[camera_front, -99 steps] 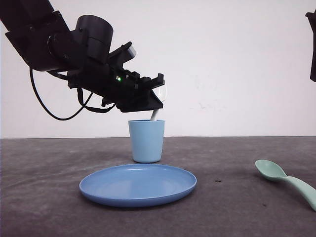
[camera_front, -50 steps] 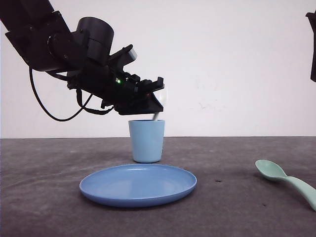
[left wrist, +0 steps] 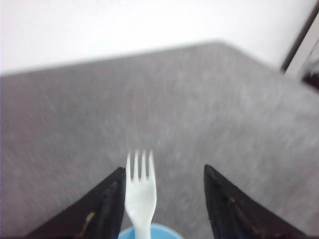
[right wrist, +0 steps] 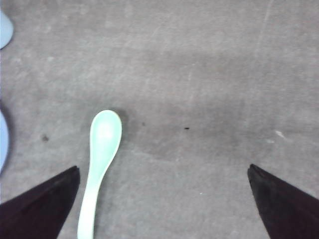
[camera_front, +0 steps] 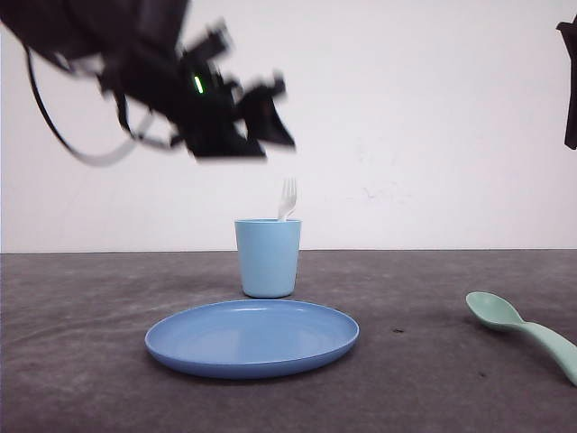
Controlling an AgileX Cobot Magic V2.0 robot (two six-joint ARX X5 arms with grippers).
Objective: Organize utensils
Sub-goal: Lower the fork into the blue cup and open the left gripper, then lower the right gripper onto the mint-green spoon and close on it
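The white fork [camera_front: 288, 199] stands tines-up in the light blue cup [camera_front: 268, 257] behind the blue plate [camera_front: 252, 337]. My left gripper [camera_front: 270, 113] hangs open above and left of the cup, blurred by motion. In the left wrist view the fork [left wrist: 140, 191] rises between the spread fingers [left wrist: 107, 204] near one of them, not gripped, with the cup's rim [left wrist: 162, 231] below. The mint-green spoon [camera_front: 523, 329] lies on the table at the right. In the right wrist view the spoon [right wrist: 99, 164] lies below my open right gripper [right wrist: 164, 199], close to one finger [right wrist: 45, 201].
The dark grey table [camera_front: 433, 379] stretches around the plate and cup. A white wall [camera_front: 424, 126] stands behind. Part of the right arm [camera_front: 570, 81] shows at the far right edge. The plate's edge [right wrist: 2, 142] shows in the right wrist view.
My left gripper has let go of the fork, which now stands in the cup, and has risen up and to the left. The spoon and right arm have not moved.
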